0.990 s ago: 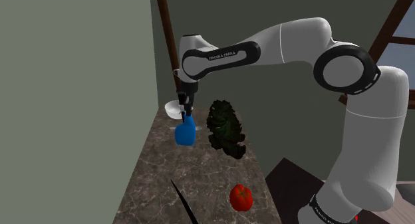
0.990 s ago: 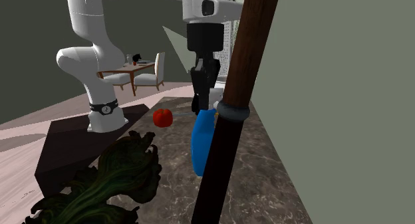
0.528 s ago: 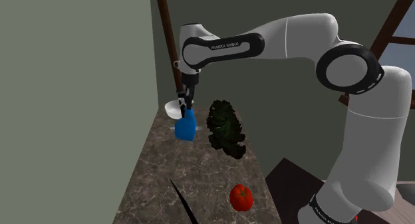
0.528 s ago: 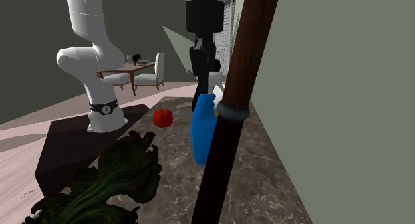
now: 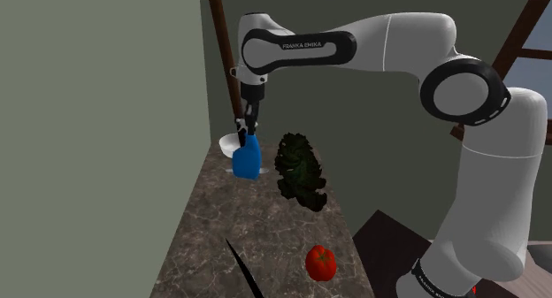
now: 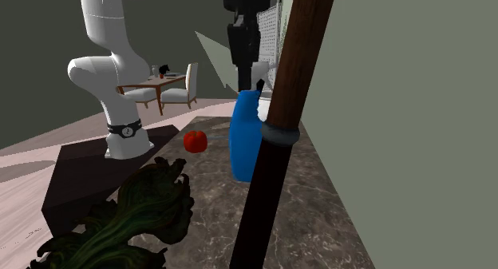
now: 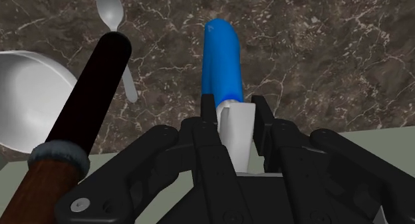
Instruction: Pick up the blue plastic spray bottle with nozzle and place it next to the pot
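Blue spray bottle [image 7: 221, 56], its white nozzle [image 7: 237, 133] tight between narrow-set black jaws, above the marbled counter [image 7: 332, 56].

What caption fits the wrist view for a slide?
Hand clasping a blue spray bottle over the marbled counter, white bowl nearby.

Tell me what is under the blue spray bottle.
Dark marbled countertop shows around the blue spray bottle, clasped in the pincer. The patch straight beneath its base is covered by the bottle itself.

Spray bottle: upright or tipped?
Roughly upright: the blue spray bottle hangs base-down, clasped at its white nozzle end by the gripper.
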You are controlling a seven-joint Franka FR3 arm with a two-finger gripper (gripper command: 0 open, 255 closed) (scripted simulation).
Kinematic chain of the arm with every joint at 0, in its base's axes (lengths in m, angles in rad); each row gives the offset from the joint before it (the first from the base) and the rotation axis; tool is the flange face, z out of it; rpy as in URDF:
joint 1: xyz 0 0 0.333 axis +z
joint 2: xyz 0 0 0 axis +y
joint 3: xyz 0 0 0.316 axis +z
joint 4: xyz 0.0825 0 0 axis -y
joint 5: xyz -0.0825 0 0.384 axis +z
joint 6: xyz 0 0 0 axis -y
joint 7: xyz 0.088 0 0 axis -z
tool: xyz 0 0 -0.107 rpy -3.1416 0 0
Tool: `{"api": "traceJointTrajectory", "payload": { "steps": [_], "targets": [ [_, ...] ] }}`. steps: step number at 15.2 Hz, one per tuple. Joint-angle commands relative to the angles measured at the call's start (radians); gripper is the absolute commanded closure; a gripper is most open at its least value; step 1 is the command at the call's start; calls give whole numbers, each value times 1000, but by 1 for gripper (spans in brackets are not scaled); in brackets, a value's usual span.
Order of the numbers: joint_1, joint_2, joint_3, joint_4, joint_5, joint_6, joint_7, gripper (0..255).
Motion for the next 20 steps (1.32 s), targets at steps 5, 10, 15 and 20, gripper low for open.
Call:
{"api": "traceJointTrajectory", "payload": {
  "steps": [5, 10, 15, 20],
  "targets": [
    [1, 5, 0, 88, 0, -83, -2, 255],
    [5, 22, 1, 180, -2, -159, -2, 255],
    [10, 49, 1, 290, -6, -241, -1, 255],
    [17, 93, 1, 427, -12, -335, -1, 255]
  ]
}}
